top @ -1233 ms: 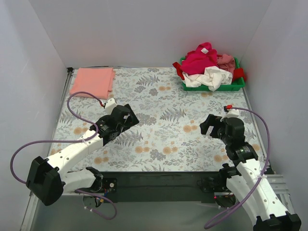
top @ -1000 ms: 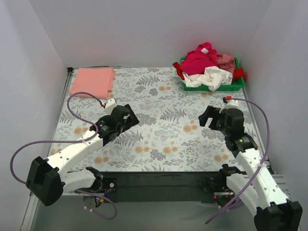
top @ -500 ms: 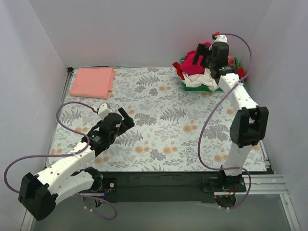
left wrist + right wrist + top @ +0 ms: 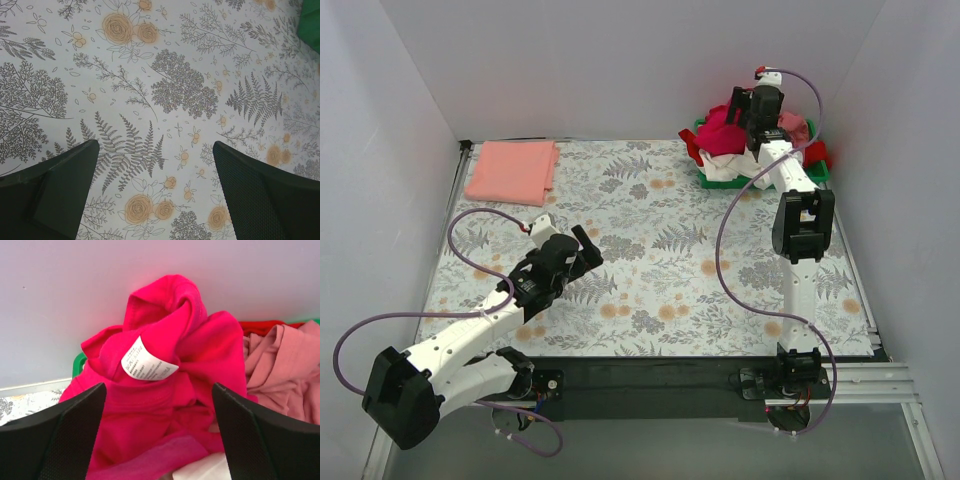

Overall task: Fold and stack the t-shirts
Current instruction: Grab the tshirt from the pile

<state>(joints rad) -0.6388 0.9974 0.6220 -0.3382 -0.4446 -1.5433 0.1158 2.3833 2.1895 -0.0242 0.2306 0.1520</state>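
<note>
A crimson-red t-shirt (image 4: 723, 130) tops a crumpled heap in the green bin (image 4: 730, 183) at the back right. With it lie a white tee (image 4: 720, 170), a dusty-pink tee (image 4: 792, 125) and a red tee (image 4: 817, 152). My right gripper (image 4: 744, 110) is open just above the crimson tee (image 4: 165, 400), its jaws either side of the bunched cloth under the white label (image 4: 147, 364). A salmon-pink tee (image 4: 512, 170) lies folded at the back left. My left gripper (image 4: 582, 246) is open and empty over the floral cloth (image 4: 165, 100).
The bin's green rim (image 4: 77, 362) stands against the white back wall. The dusty-pink tee (image 4: 280, 370) lies right of the crimson one, the white tee (image 4: 200, 471) below it. White walls close in the table on three sides.
My right arm has swung from the near right of the table out to the bin and now hovers over the crimson tee. My left arm drew back a little toward the near left.
</note>
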